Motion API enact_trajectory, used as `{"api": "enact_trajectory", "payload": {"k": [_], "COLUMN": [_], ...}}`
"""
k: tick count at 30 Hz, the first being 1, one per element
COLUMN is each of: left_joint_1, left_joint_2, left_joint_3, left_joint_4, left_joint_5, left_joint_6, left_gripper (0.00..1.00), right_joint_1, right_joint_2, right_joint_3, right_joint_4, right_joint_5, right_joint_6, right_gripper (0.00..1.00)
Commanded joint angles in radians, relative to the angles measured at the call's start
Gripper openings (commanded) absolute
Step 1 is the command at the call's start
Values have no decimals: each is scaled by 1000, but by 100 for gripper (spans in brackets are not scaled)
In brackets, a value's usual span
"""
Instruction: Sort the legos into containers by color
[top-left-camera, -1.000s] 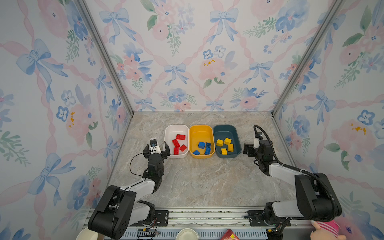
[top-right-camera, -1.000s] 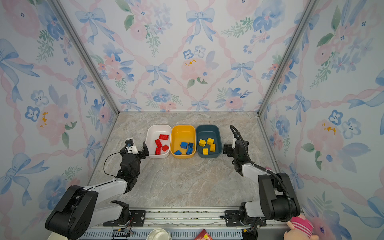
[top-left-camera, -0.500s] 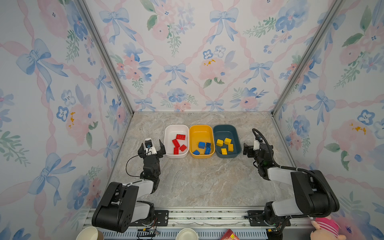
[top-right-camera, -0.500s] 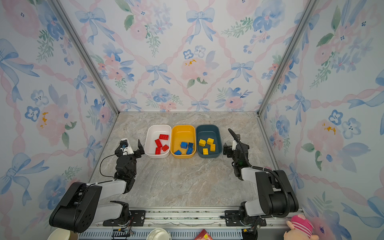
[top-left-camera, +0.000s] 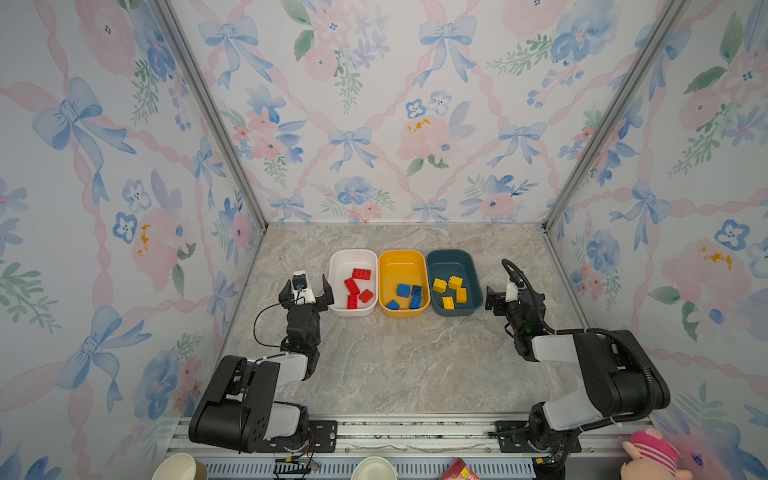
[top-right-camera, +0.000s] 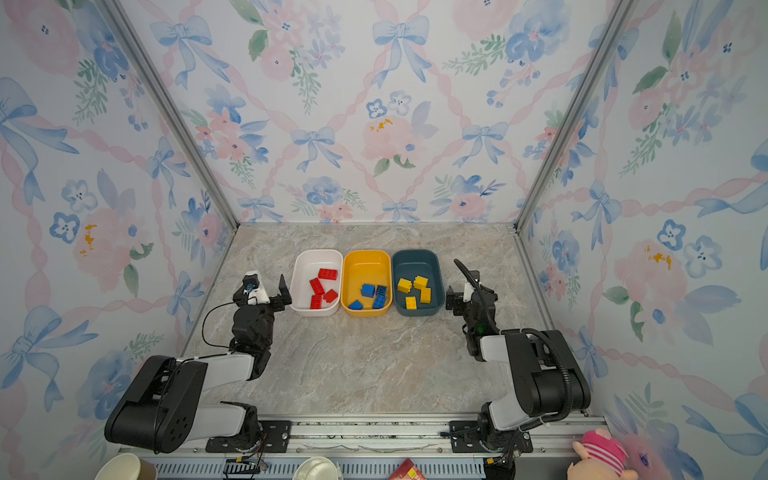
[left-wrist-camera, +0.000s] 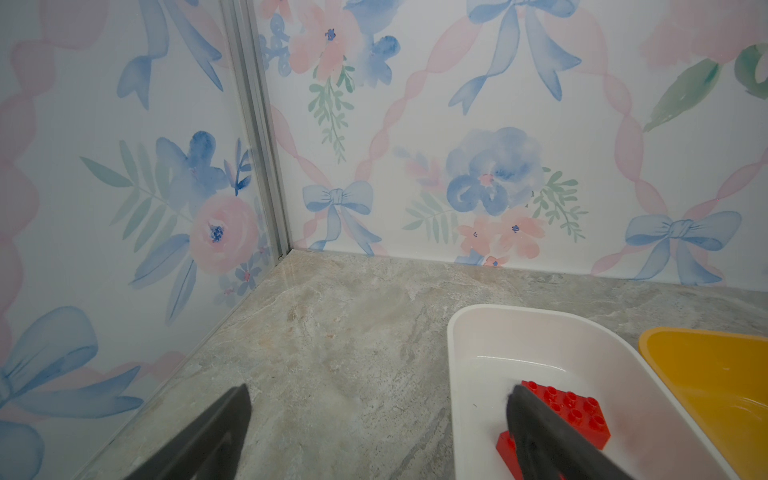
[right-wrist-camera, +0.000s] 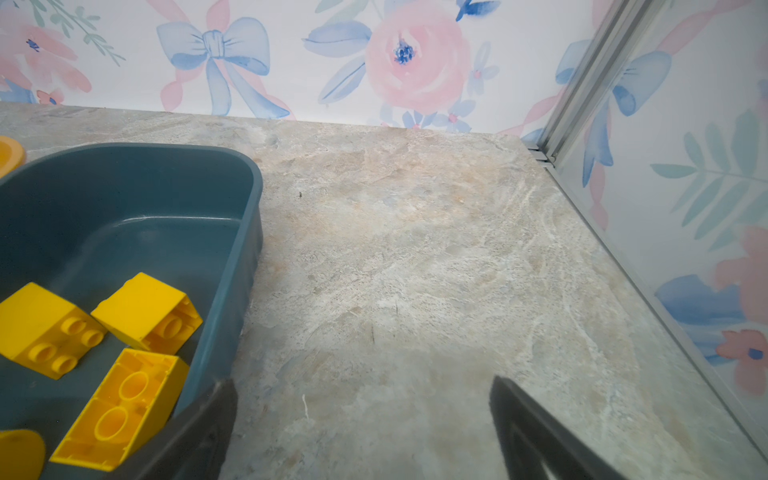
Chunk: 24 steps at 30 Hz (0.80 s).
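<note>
Along the far half of the marbled table (top-left-camera: 395, 365), the three containers stood in a close row, and every brick in view already lay inside one of them. The white tub (top-left-camera: 353, 252) held the four red legos (top-left-camera: 352, 286). The yellow-orange tub (top-left-camera: 402, 252) in the middle held what looked like four blue legos (top-left-camera: 403, 289). The dark teal tub (top-left-camera: 451, 252) held the four yellow legos (top-left-camera: 439, 285), some tipped with their hollow undersides showing. Each colour sat alone in its own tub, with no strays mixed in. No loose brick showed on the bare table in either top view or either wrist view. By that evidence the sorting looked finished, with no brick left to pick up — at most the arms had to draw clear.

Both end effectors were spread wide and carried nothing. The left gripper (left-wrist-camera: 378, 390) hung well above the table beside the white tub. In the left wrist view one dark finger (left-wrist-camera: 224, 428) hung over bare table. The other finger crossed in front of the tub's near wall and a red brick, and whether it touched the wall could not be told. The right gripper (right-wrist-camera: 361, 386) sat just beside the teal tub. One finger (right-wrist-camera: 208, 424) stood close against the tub's outer corner and the other over bare table — again with no contact that could be confirmed. Nothing lay between either pair of jaws.
</note>
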<state>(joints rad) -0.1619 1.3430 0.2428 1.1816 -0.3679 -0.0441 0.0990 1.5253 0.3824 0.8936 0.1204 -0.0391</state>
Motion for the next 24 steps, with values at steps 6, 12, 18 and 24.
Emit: {"api": "enact_trajectory", "payload": {"k": [6,12,18,24], "left_joint_1": [9,9,8,9], "left_joint_2": [-77,-16,90,168], "left_joint_3": [-39,-33,-62,-91], "left_joint_4": [-28,-38,77,199], "left_joint_5": [13,8,10,-18], "left_joint_6": [-8,-18,-18,-30], "left_gripper": [98,98,98,98], "right_joint_1": [-9,-9,-9,-5], "right_joint_2": [15,15,16,18], "right_joint_3": [-17,-17,-20,-20], "right_joint_4": [56,56,61,62], "right_joint_5": [-10,-10,-6,14], "right_joint_6": [-13,-13,-13,-10], "right_gripper": [97,97,97,97]}}
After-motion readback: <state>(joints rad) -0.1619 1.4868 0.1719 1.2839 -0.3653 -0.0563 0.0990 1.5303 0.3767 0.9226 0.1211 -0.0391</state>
